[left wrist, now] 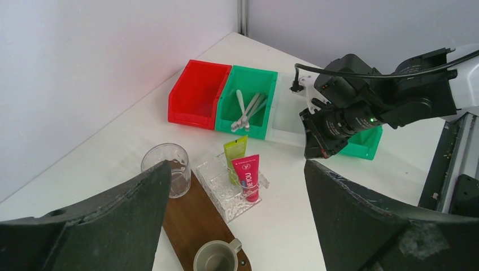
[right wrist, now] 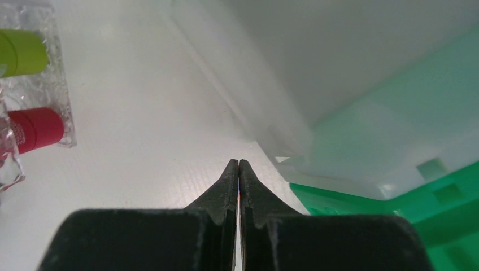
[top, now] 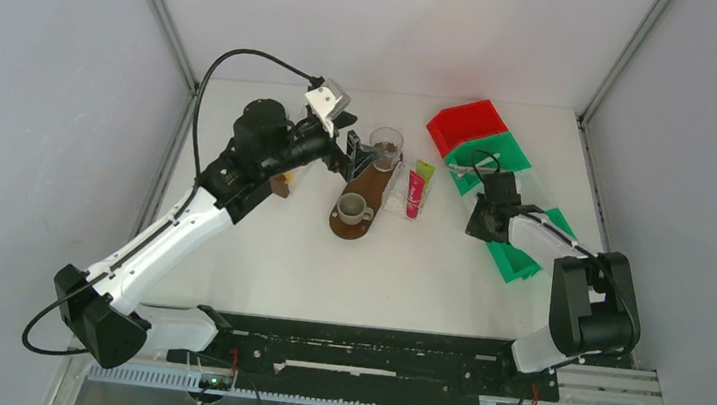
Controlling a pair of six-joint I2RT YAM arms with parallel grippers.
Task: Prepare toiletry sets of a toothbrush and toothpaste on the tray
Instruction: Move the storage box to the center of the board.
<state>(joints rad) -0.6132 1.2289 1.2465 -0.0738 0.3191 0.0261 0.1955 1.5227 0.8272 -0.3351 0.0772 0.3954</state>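
The left end effector (top: 351,158) hangs over the far end of a brown oval wooden board (left wrist: 192,223) with its two dark fingers (left wrist: 101,226) spread wide and nothing between them. On the board stand a clear drinking glass (left wrist: 166,166) and a small grey-green mug (left wrist: 217,257). Just beside the board, on the white desk (top: 407,278), lies a clear cut-glass tray (left wrist: 226,206). It holds both toothpaste tubes, the lime green tube (left wrist: 236,149) and the pink-red tube (left wrist: 248,175), just beside each other with their flat ends pointing up. The pale-handled toothbrushes (left wrist: 247,110) lie together in a green plastic bin (left wrist: 248,84), none of them on the tray. That bin sits between a red plastic bin (left wrist: 197,93) and a clear plastic bin (left wrist: 285,121), and a second green bin (left wrist: 361,148) sits beyond the clear one. The right end effector (right wrist: 239,166) is pressed fully closed, tips together, and grips nothing. It points down at bare desk just beside the near corner of the clear bin, between the bins and the cut-glass tray. Whether its tips touch the desk cannot be told.
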